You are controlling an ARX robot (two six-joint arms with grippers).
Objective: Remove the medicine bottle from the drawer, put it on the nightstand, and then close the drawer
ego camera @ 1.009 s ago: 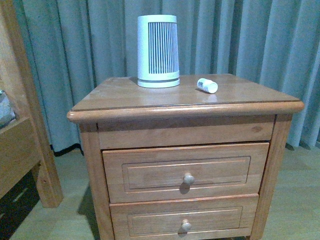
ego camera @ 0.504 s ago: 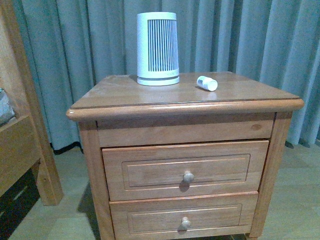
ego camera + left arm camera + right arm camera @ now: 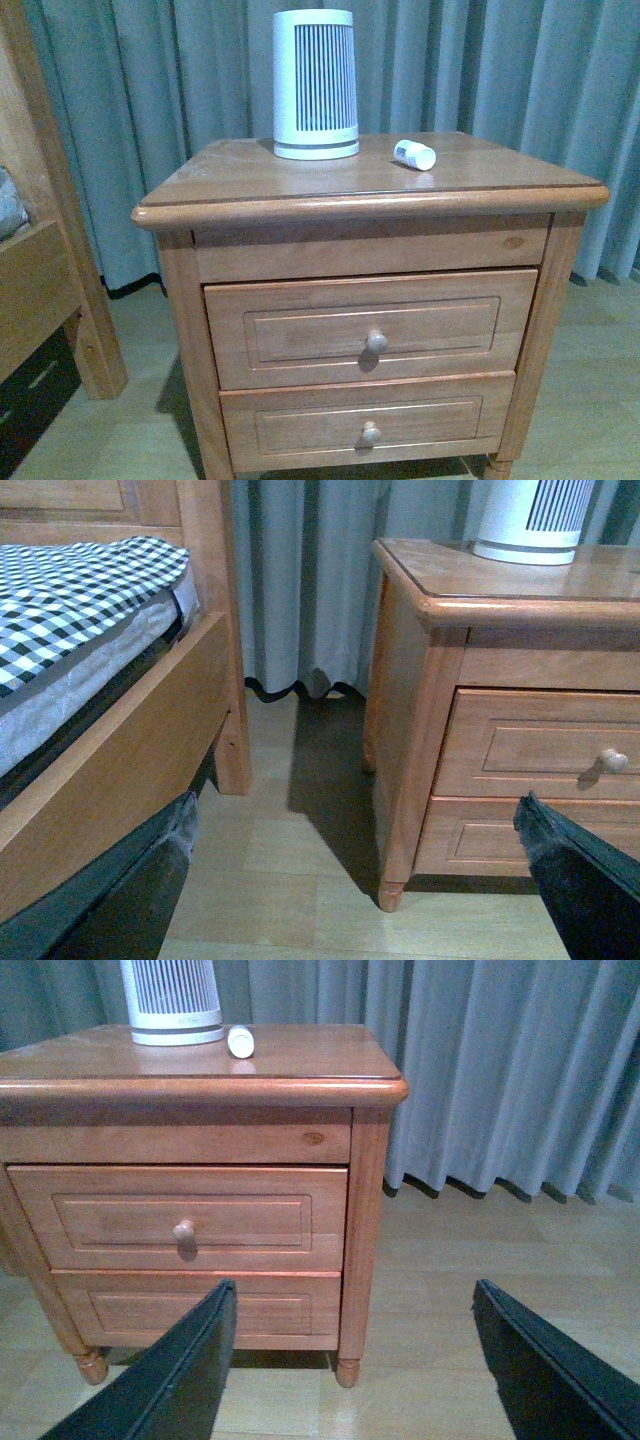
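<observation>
The medicine bottle (image 3: 414,154) lies on its side on the nightstand (image 3: 240,180), right of the middle of the top; it also shows in the right wrist view (image 3: 240,1042). The drawer (image 3: 370,325) is shut, its round knob (image 3: 376,341) in the centre; it also shows in the right wrist view (image 3: 180,1218) and left wrist view (image 3: 560,745). Neither arm shows in the front view. My left gripper (image 3: 355,880) is open and empty, low over the floor left of the nightstand. My right gripper (image 3: 350,1360) is open and empty, low in front of the nightstand's right foot.
A tall white ribbed device (image 3: 315,85) stands at the back of the nightstand top. The lower drawer (image 3: 368,432) is shut. A wooden bed frame (image 3: 45,250) with checked bedding (image 3: 80,580) stands to the left. Grey curtains (image 3: 500,70) hang behind. Pale wood floor (image 3: 480,1260) lies around.
The front view has shifted: the nightstand sits higher in the frame and more of its feet show. The bottle and drawers have not moved.
</observation>
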